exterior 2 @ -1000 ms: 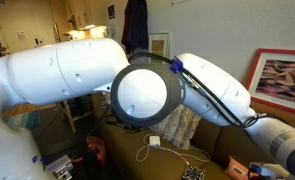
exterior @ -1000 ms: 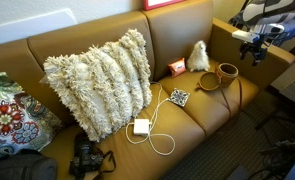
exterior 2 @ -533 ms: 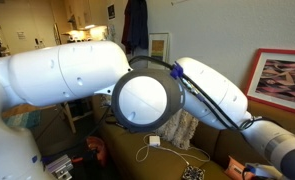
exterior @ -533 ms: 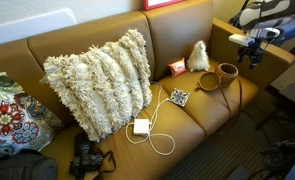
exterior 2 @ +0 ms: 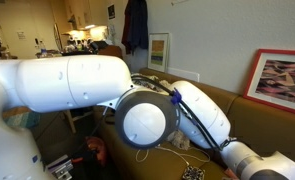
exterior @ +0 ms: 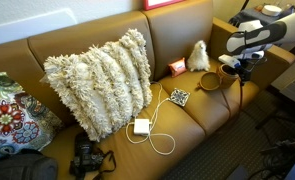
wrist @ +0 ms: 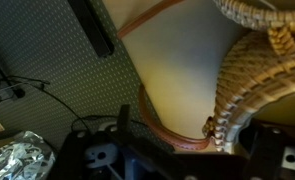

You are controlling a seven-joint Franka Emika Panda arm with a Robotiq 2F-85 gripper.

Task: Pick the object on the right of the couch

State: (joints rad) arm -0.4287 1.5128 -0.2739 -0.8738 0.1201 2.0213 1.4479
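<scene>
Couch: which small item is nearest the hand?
The woven basket: the hand hangs right over it, while the fluffy toy and orange item sit farther off.

Wrist view: small round tan woven basket (wrist: 259, 90) runs off the frame at 3 o'clock, blurred at close range. In an exterior view, black gripper (exterior: 233, 66) partly covers it; jaw spacing unreadable. White robot arm (exterior 2: 72, 85) blocks part of mustard-brown leather couch (exterior 2: 262, 108).
</scene>
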